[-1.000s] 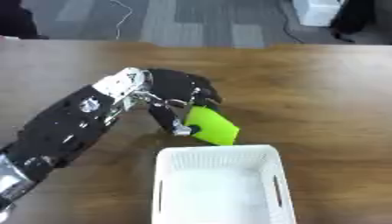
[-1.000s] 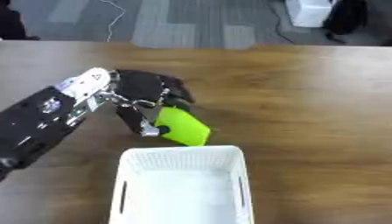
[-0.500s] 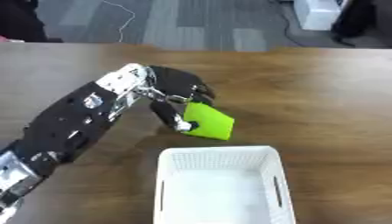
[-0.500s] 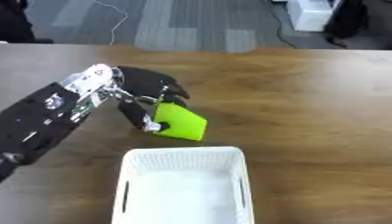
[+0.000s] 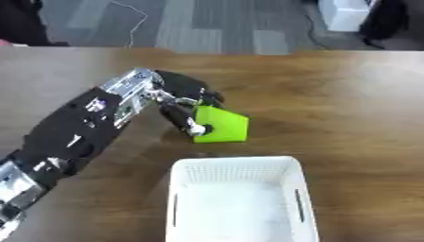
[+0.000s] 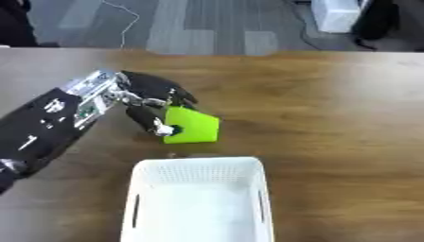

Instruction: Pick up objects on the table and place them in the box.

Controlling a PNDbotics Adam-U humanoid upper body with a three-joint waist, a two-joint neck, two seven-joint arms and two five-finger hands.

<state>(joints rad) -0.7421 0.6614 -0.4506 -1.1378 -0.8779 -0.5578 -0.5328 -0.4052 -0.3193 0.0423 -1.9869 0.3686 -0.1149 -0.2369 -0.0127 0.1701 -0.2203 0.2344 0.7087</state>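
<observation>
Green block [image 5: 222, 125] in left hand [image 5: 181, 97]

Twin head-mounted views, steeply down on one shared table [image 5: 348, 108] and white box [image 6: 198, 198].

The left robot hand [image 5: 178, 101] has lifted the green block [image 5: 220, 125] slightly away from the basket [image 5: 236, 198].

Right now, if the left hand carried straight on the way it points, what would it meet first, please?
Holding the green block, the left hand points right and slightly nearer; probably only bare table lies ahead, passing beyond the white basket, though depth is unclear.
</observation>
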